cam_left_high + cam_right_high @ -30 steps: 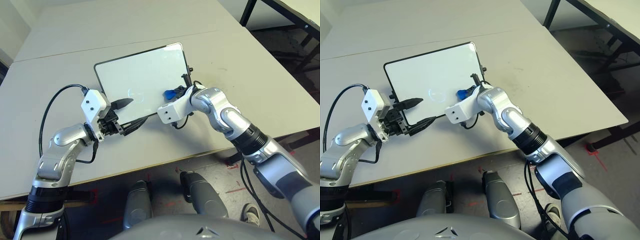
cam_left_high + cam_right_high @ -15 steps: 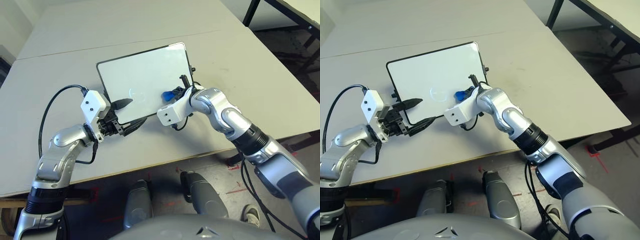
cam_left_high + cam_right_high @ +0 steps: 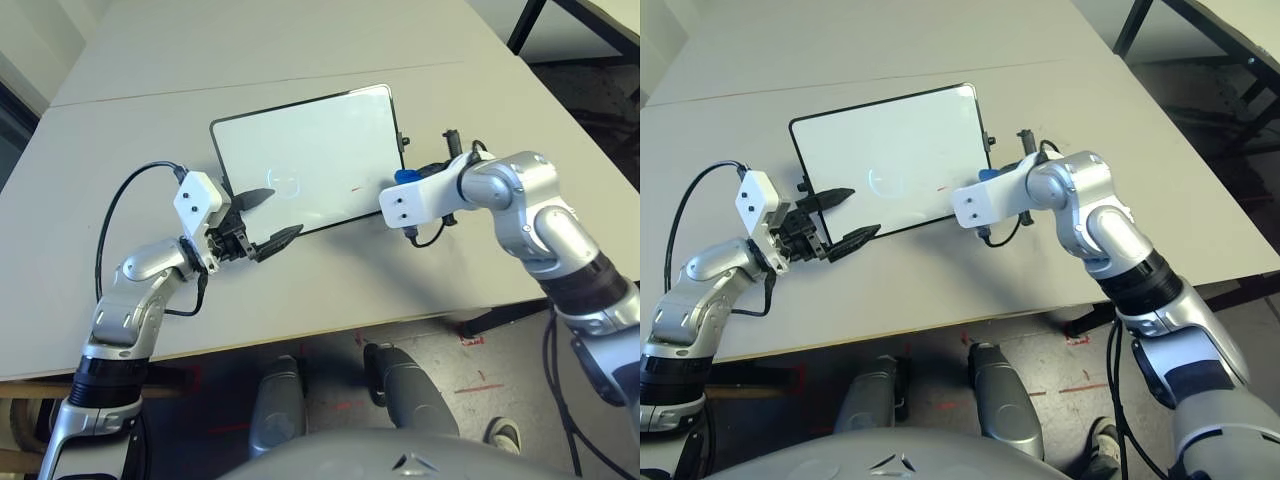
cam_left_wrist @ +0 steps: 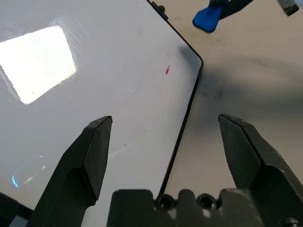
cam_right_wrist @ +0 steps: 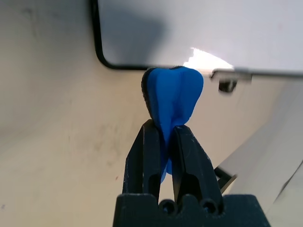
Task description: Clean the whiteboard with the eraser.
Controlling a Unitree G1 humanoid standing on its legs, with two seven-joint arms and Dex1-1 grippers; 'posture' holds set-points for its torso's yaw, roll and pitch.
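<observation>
Whiteboard [image 3: 310, 155], glossy with a thin black frame and rounded corners, lies flat on the matte grey table [image 3: 150, 120]; one short red stroke [image 4: 167, 70] shows near its right corner. Just off that corner the right gripper [image 5: 163, 137] pinches the soft blue eraser [image 5: 173, 97], squeezed narrow at the middle, above the tabletop. The left gripper [image 4: 175, 137] is spread wide, straddling the board's near edge. Beyond the table, dark floor and another table's black legs [image 3: 525, 25] are cut off.
</observation>
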